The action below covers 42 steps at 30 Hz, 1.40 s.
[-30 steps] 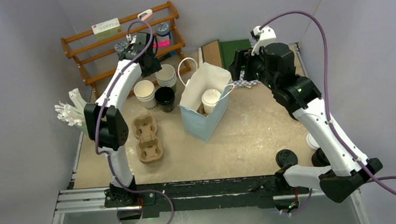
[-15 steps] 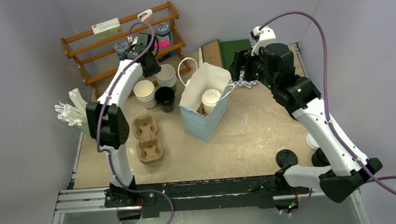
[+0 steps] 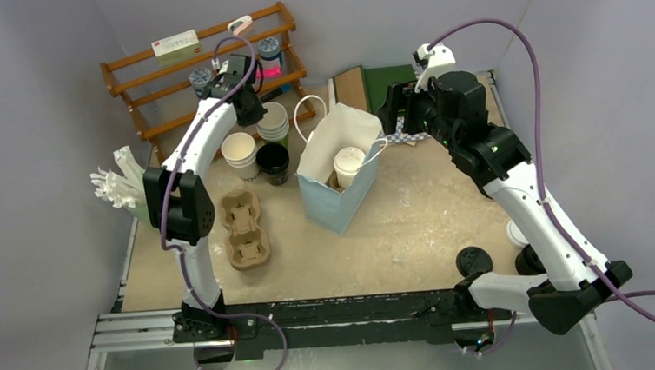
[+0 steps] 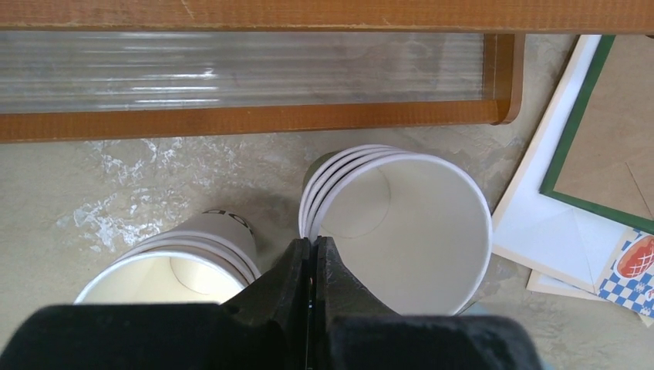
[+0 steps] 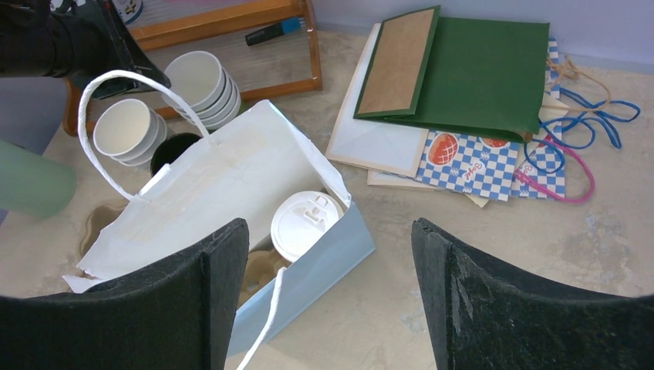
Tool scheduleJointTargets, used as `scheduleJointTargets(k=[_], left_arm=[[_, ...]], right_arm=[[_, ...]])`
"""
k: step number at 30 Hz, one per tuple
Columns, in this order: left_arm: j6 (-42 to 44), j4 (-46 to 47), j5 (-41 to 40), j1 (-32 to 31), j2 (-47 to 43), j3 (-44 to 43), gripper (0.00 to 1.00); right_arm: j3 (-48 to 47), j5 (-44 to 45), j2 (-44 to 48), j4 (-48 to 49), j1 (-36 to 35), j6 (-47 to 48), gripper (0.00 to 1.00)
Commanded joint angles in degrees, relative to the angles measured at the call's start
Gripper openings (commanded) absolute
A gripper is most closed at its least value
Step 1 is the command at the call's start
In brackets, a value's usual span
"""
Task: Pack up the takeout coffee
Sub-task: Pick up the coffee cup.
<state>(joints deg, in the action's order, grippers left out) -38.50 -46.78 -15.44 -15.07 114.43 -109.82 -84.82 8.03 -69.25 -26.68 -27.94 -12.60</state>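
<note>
Your left gripper [image 4: 310,245] is shut at the rim of the stacked cups [image 4: 401,223], seemingly pinching it. 1 white-lidded cup [image 3: 348,162] stands in the bag [image 3: 330,209], your right gripper [image 5: 322,231] open above it; the black cup [image 3: 273,161] probably needs fetching next.

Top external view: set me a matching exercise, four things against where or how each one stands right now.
Things:
1. white-lidded cup
2. pulp cup carrier
3. left gripper
4. right gripper

States:
A. open, facing the paper bag
B. on the table, outside the paper bag
C. shut, tips at the rim of the stacked cups
D. standing inside the paper bag

Pairs: 1-D, 2-B, 3-C, 4-A.
</note>
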Motion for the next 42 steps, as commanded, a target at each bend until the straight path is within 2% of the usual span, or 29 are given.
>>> scheduleJointTargets(k=[1, 11, 16, 23, 29, 33, 34, 35, 38, 39, 41, 42], left_arm=[[-0.5, 0.9, -1.1, -0.1, -2.2, -3.7, 0.0], [-1.7, -0.4, 1.1, 0.0, -4.8, -3.4, 0.0], [-2.3, -0.4, 1.9, 0.0, -5.9, -3.6, 0.0], [-3.0, 0.4, 2.6, 0.1, -7.4, -1.8, 0.0], [-3.8, 3.1, 5.8, 1.0, -7.9, 2.2, 0.0], [-4.0, 3.1, 8.8, 2.3, -9.1, 1.2, 0.0], [-3.0, 4.7, 5.7, 1.7, -9.8, 2.7, 0.0], [-3.6, 5.6, 6.2, 2.1, -10.8, 4.0, 0.0], [-4.4, 6.4, 9.2, 3.8, -10.9, 5.5, 0.0], [-4.7, 5.8, 12.4, 4.5, -10.8, 4.8, 0.0], [-4.6, 7.6, 10.8, 3.6, -11.6, 6.3, 0.0], [-5.3, 8.3, 13.8, 4.3, -11.6, 6.0, 0.0]], right_arm=[[-0.2, 0.7, 0.3, 1.9, 0.2, 1.1, 0.79], [-0.9, -1.6, -0.5, 2.7, 0.1, 1.8, 0.79], [-6.3, -5.8, -4.1, 4.3, 0.2, 1.7, 0.78], [-16.2, -14.1, -14.7, 7.5, 0.2, -4.1, 0.73], [-26.6, -17.2, -26.0, 8.2, 0.1, -9.3, 0.7], [-27.4, -18.9, -28.0, 8.2, 0.1, -11.1, 0.68], [-27.3, -18.9, -28.1, 7.9, 0.1, -11.2, 0.68], [-27.0, -18.8, -28.1, 7.9, 0.1, -11.2, 0.68], [-26.4, -18.5, -27.5, 7.6, 0.1, -10.9, 0.68], [-26.2, -18.3, -27.3, 7.4, 0.1, -10.8, 0.68], [-25.6, -17.8, -26.6, 7.2, 0.1, -10.3, 0.68], [-25.3, -17.6, -26.4, 7.1, 0.1, -10.3, 0.68]])
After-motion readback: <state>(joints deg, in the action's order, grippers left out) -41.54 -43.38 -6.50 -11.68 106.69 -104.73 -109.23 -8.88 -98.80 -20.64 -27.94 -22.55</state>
